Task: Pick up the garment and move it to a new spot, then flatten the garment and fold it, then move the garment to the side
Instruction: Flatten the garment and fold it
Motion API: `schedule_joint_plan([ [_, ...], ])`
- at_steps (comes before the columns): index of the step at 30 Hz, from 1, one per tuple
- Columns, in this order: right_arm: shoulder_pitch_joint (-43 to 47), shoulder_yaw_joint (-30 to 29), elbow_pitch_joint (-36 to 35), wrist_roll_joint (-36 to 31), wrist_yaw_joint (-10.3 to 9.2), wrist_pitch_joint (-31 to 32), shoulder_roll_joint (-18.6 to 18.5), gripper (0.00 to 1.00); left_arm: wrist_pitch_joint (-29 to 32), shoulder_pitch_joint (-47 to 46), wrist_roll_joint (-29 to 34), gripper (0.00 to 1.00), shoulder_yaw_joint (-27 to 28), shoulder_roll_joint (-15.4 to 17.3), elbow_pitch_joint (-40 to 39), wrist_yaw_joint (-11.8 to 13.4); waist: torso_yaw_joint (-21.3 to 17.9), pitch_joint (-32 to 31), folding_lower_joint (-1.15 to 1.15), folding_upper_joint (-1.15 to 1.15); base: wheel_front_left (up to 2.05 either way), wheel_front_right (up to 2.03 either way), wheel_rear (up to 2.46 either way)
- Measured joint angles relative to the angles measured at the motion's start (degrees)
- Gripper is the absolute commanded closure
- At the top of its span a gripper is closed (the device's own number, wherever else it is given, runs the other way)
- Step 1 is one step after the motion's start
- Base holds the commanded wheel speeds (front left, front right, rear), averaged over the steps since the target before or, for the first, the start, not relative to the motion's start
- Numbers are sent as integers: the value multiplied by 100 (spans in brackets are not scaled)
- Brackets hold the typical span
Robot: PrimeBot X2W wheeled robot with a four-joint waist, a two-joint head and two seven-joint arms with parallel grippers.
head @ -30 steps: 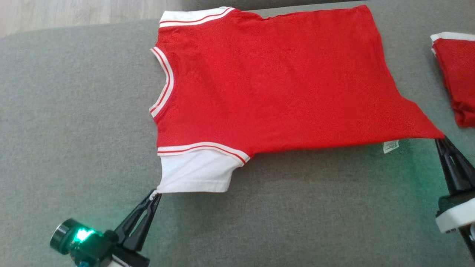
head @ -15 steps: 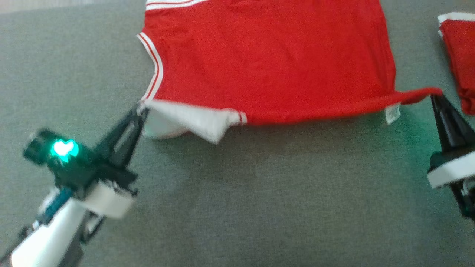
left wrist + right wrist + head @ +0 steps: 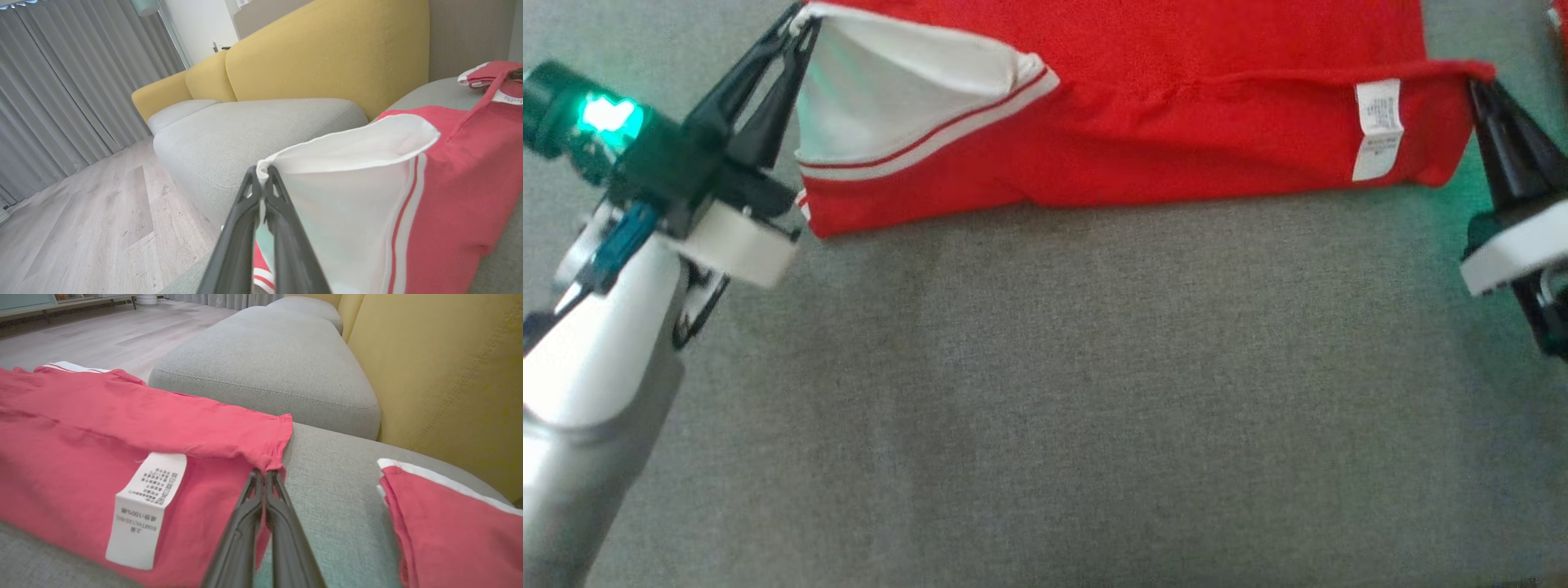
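Fold underway, it seems: L gripper (image 3: 799, 23) at 11 o'clock, R gripper (image 3: 1476, 83) at 2 clamp garment (image 3: 1176, 135) corners; side move pending.

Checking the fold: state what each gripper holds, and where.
Left gripper pinches the red shirt by the edge of its white sleeve; right gripper pinches its hem corner.

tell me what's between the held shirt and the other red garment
Bare grey cushion, in the right wrist view, separates the shirt from the other garment.
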Motion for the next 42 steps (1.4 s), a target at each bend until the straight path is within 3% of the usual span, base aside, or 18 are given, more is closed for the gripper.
schedule_joint_plan([
  [2, -218, 138, 126, 79, 0, -3, 0, 84, -4, -195, 58, 100, -71, -55, 238, -16, -4, 82, -1, 0, 0, 0, 0],
  [3, -311, 216, 196, 87, 0, -4, 0, 77, -16, -262, 73, 80, -92, -84, 352, -20, -7, 117, 0, 0, 0, 0, 0],
  [4, -402, 290, 263, 87, 0, -7, 4, 63, -44, -319, 98, 51, -101, -119, 459, -22, -10, 151, -1, 0, 0, 0, 0],
  [5, -475, 345, 319, 88, 0, -27, 8, 12, -76, -364, 107, 0, -109, -159, 557, -22, -13, 181, -1, 0, 0, 0, 0],
  [6, -549, 380, 380, 87, 0, -65, 14, 0, -105, -405, 107, 0, -112, -194, 639, -16, -15, 209, -1, 0, 0, 0, 0],
  [13, -845, 215, 539, -77, 0, -181, 222, 0, -260, -327, -40, 0, -20, -470, 891, 276, -31, 203, -2, 0, 0, 0, 0],
  [23, -84, -319, 138, -286, 0, -199, 567, 0, -65, 1524, -959, 0, 312, -958, 960, 955, -51, -79, -3, 0, 0, 0, 0],
  [32, 34, -374, 62, -342, 0, -199, 642, 0, 493, 1568, -1408, 0, 524, -1018, 1127, 1124, -145, -124, -2, 0, 0, 0, 0],
  [33, 54, -377, 64, -342, 0, -199, 646, 0, 546, 1574, -1449, 12, 523, -1018, 1122, 1081, -150, -129, -2, 0, 0, 0, 0],
  [34, 80, -380, 65, -341, 0, -199, 654, 0, 586, 1578, -1485, 51, 509, -1018, 1098, 1016, -152, -138, -2, 0, 0, 0, 0],
  [35, 80, -380, 65, -341, 0, -199, 654, 0, 586, 1578, -1485, 80, 509, -1018, 1098, 1016, -152, -138, -2, 0, 0, 0, 0],
  [36, 106, -388, 71, -341, 0, -199, 662, 0, 587, 1587, -1510, 100, 486, -1017, 1067, 924, -152, -147, -2, 0, 0, 0, 0],
  [42, 142, -368, 309, -277, 0, -207, 735, 0, 448, 1764, -1499, 100, 350, -1016, 826, 805, -91, -232, -1, 0, 0, 0, 0],
])
